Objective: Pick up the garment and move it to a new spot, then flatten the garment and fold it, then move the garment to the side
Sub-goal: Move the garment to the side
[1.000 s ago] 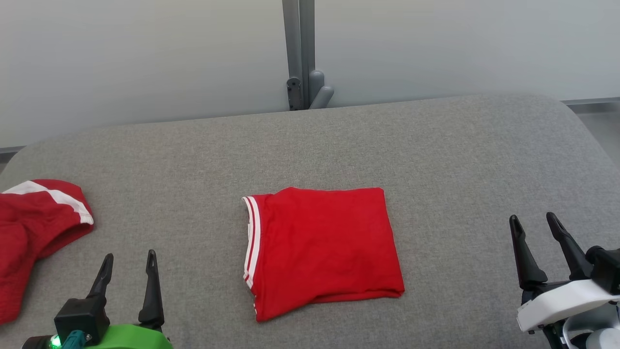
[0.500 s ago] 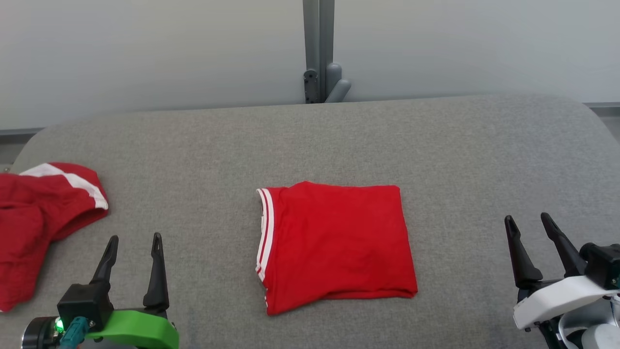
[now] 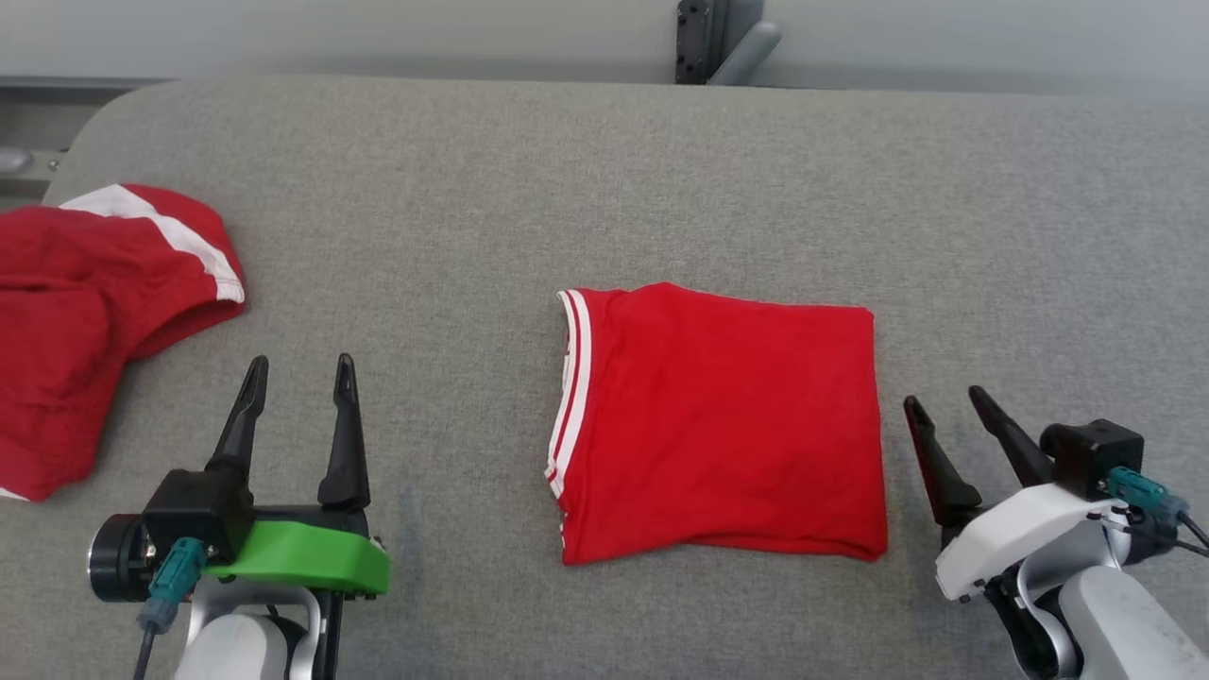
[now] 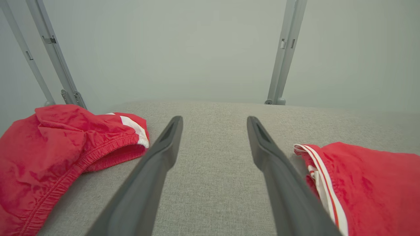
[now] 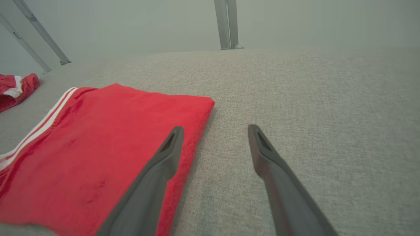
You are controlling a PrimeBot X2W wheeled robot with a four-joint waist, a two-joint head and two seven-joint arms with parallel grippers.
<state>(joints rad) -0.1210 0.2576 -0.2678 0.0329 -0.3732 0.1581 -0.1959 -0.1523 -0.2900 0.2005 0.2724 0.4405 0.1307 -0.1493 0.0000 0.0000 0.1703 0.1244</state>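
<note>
The folded red garment (image 3: 723, 425) lies flat near the middle of the grey padded surface (image 3: 567, 170), a neat rectangle with its white-striped edge turned toward my left side. My right gripper (image 3: 945, 399) sits just beside the garment's right edge, close to its near corner, with both dark fingers spread apart and nothing between them. In my right wrist view, one finger crosses over the garment's edge while the other stands over bare grey fabric; I cannot tell whether either one touches the cloth. My left gripper (image 3: 300, 363) is well apart from the garment, off to its left over bare surface, and it too is spread wide and holds nothing. A second red piece of clothing (image 3: 85, 312) with a white band lies crumpled at the surface's far left edge, beyond my left gripper. A grey metal post (image 3: 704, 38) stands behind the surface's far edge, against a pale wall.
</note>
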